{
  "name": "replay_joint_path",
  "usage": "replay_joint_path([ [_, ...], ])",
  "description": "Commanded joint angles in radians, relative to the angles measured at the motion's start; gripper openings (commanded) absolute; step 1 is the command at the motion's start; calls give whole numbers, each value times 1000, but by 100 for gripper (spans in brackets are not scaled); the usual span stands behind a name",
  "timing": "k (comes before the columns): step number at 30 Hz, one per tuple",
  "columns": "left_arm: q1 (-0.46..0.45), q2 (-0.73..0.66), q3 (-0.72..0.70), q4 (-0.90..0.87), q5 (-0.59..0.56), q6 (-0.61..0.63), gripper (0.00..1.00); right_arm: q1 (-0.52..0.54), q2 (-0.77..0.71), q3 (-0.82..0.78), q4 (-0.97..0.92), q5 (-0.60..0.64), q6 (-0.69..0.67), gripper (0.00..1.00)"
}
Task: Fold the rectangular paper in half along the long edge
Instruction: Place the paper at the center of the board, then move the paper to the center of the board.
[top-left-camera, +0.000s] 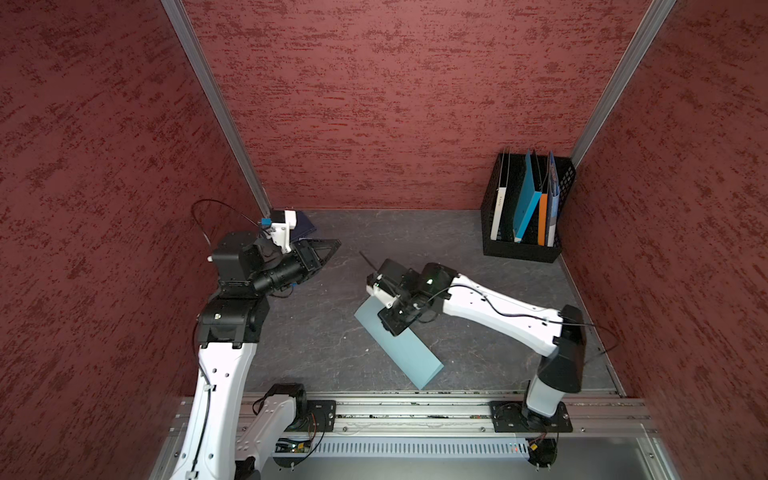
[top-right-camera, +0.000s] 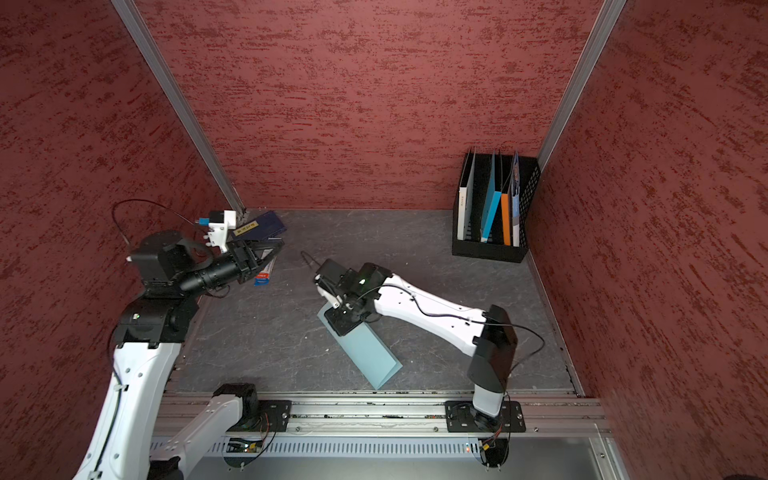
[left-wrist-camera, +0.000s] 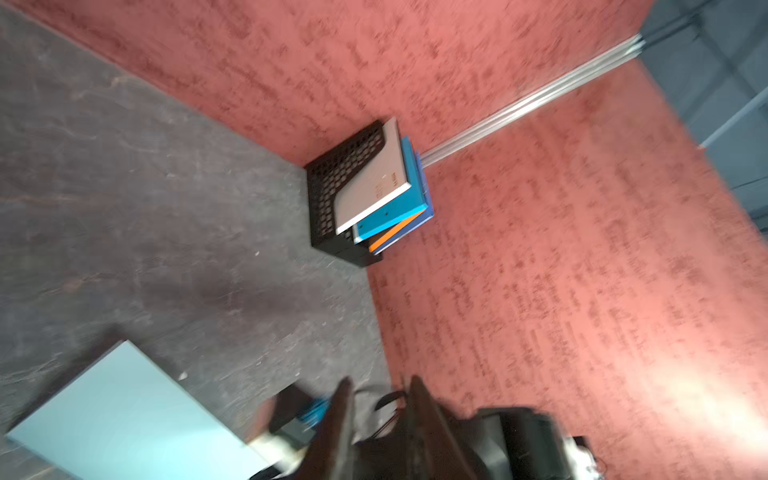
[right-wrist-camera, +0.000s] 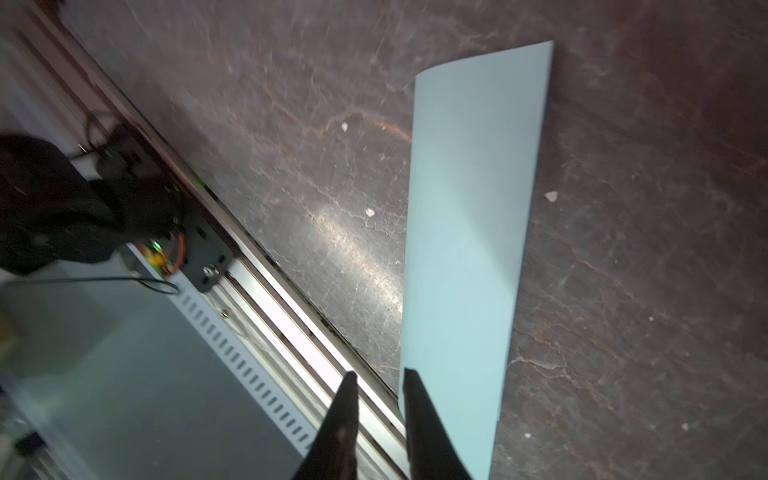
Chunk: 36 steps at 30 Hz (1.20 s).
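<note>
In both top views the thin pale sky-blue rectangular paper lies on the dark grey slate-look table as a narrow strip that looks already doubled over, its long axis running from 10 o'clock to 4 o'clock. My right claw hangs over its 10 o'clock end, so that arm is the nearer one. My left claw is raised well apart at 11 o'clock of the strip, pointing to 3 o'clock, above a dark navy booklet. A black mesh file rack stands in the corner at 2 o'clock. From my left wrist, through blur, that claw shows only a narrow slit between its fingers and nothing in it; the paper lies off to one side. From my right wrist, the claw is likewise barely ajar and empty, one finger overlapping the paper's nearer long edge. I cannot tell whether it touches. That edge looks rounded, not creased, so I judge the next move is my right arm pressing along it toward 4 o'clock.
</note>
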Motion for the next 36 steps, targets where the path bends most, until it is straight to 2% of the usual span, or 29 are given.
replay_joint_path([
  [1,-118,33,-100,-9,-52,-2,9,-63,-94,-139,118,-58,84,12],
  [6,-334,70,-193,-17,-177,-9,1,-68,-187,-373,316,-217,199,10],
  [10,-408,92,-274,17,-193,-62,0,-63,-225,-480,406,-296,249,11],
  [14,-488,135,-365,80,-223,-120,0,-58,-280,-536,375,-305,255,13],
  [18,-556,236,-427,171,-249,-154,0,-58,-289,-610,364,-275,264,14],
  [23,-587,368,-432,264,-251,-158,0,-58,-271,-678,424,-259,296,14],
  [31,-583,558,-427,333,-238,-131,0,-58,-138,-697,453,-203,302,15],
  [36,-578,646,-422,378,-221,-123,0,-79,-102,-695,446,-162,320,15],
])
